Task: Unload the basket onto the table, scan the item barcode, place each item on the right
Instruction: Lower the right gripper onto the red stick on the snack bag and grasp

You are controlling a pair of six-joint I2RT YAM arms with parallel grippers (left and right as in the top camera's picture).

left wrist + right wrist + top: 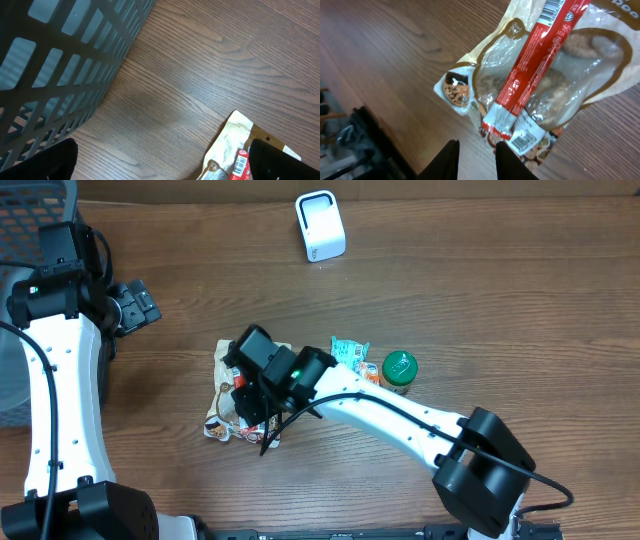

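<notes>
Overhead: the left fingers [138, 306] hang beside the basket [30, 220]. The right fingers [250, 395] are over the snack bag [218, 423] in the middle of the surface [500, 280] — the white scanner [320, 225] is well apart at the far edge.

Left wrist: fingers spread wide, empty, with the bag's corner by the right finger.

Right wrist: fingers narrowly apart and gripping nothing, above the bag and the red stick pack [530, 65] on it — barcode facing up.

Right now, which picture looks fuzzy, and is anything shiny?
Left wrist view: the dark plastic mesh basket is sharp up close, the wooden table too. Right wrist view: light glints off the clear plastic snack bag. Overhead view: everything looks crisp.
</notes>
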